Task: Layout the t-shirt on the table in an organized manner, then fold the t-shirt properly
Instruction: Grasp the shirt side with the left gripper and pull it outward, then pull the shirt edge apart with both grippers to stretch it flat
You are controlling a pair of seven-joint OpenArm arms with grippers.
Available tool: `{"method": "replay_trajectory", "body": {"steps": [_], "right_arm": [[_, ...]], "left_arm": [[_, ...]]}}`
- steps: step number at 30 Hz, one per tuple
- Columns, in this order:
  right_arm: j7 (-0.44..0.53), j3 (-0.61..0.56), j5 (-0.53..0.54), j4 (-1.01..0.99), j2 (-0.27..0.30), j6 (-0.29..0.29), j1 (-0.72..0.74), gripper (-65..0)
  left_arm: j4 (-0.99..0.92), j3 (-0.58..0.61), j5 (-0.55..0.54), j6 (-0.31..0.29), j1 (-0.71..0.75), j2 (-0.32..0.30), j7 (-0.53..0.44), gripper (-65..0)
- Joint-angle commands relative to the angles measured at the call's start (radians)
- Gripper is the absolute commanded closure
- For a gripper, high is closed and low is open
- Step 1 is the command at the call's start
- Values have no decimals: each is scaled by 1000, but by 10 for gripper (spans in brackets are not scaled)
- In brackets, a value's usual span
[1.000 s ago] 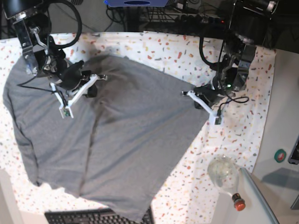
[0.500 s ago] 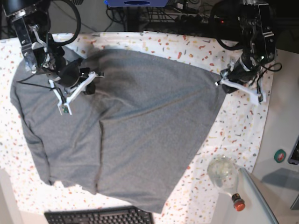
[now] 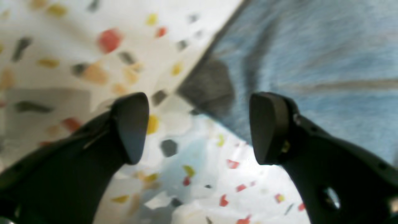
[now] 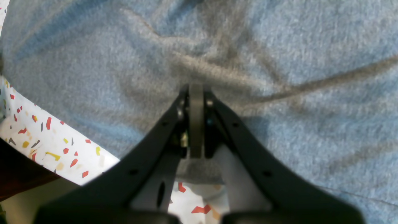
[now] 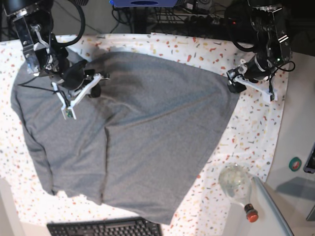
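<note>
The grey t-shirt (image 5: 147,132) lies spread over most of the speckled table (image 5: 256,128), with one crease running down its middle. On the left of the base view, my right gripper (image 5: 94,84) is shut on a pinch of the t-shirt (image 4: 279,46) near its upper left part. In the right wrist view, my right gripper (image 4: 196,93) has cloth bunched at its tips. My left gripper (image 5: 232,81) stands open at the shirt's right corner. In the left wrist view, my left gripper (image 3: 199,127) has nothing between its fingers (image 3: 130,127), and the t-shirt (image 3: 311,62) corner lies just beyond them.
A clear glass bottle (image 5: 236,184) with a red cap lies at the table's front right corner. A black keyboard (image 5: 103,228) sits at the front edge. The plain grey side surface (image 5: 298,137) runs along the right. Cables and equipment line the back.
My left gripper carried the shirt's right corner outward and back, then let go and opened. The shirt now lies wider. My right gripper stayed shut on the cloth.
</note>
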Motion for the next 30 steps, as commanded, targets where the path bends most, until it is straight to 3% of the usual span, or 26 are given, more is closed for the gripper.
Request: {"method": "replay_trajectory", "body": {"steps": [1,9,15,19,21,23,24,26,30], "right_arm": [[17,6,5,16,8,11,0,0],[18,69,5,16,6,12,-25,0],[18,101,5,16,6,14,-42,0],[18,117,5,16,6,9,-42,0],[20,196,5,16,-3,7,-60,0],[20,339,8,16,-59,7,-82,0],[18,420,6,16,-87,9,-91,0],[10,571,5,16,-129,14,-98,0],[-52,697,8,21,-130,14,-138,0]], "left_arm": [[12,-6,-1,-4,-1,-7,-8,-461],[-83,-8,-1,-3,-61,-10,-9,-441],[-94,1,1,-4,-79,-10,-9,-360],[-96,3,1,-4,-81,-10,-9,-258],[-96,3,1,-4,-81,-10,-8,-178],[-96,3,1,-4,-76,-10,-6,-38],[-94,3,1,-4,-73,-10,-6,0],[-87,-5,1,-4,-68,-10,-2,0],[-37,-6,-6,-4,-31,-22,-2,0]]}}
